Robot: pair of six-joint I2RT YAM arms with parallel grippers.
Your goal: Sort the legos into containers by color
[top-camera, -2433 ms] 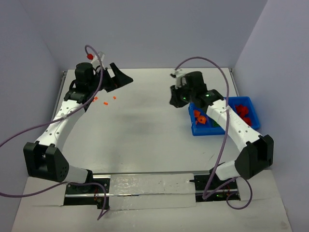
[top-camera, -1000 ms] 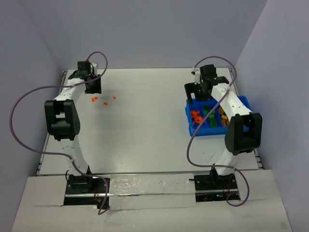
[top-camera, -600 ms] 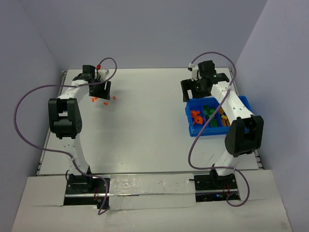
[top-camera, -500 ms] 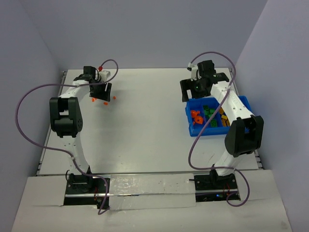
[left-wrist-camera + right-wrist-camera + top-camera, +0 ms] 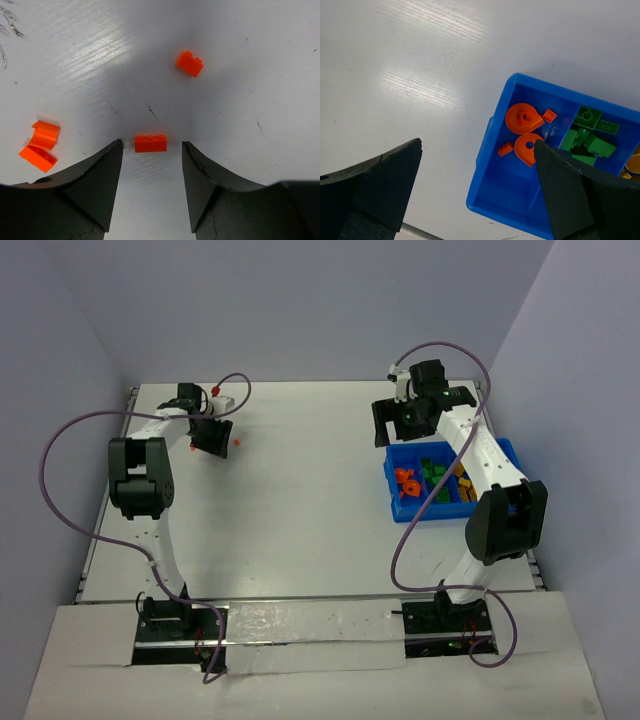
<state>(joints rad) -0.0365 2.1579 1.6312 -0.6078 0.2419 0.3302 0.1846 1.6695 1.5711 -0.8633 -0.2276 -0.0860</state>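
Now: loose orange legos (image 5: 189, 63) far left, blue bin (image 5: 492, 165) right.
The left gripper (image 5: 151, 145) is unclenched, jaws either side of one orange brick (image 5: 150, 143) without touching it. The right gripper (image 5: 478, 144) gapes empty above the bin's far-left corner; orange and green pieces (image 5: 587, 117) lie in separate compartments.

bin (image 5: 502, 187) — glossy plastic | table (image 5: 250, 75) — smooth, streaky sheen (fine scratches)

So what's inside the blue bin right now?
One compartment of the blue bin holds orange legos, two of them round. The next holds green legos, then a bit of yellow. The rest is covered by a finger of the right gripper.
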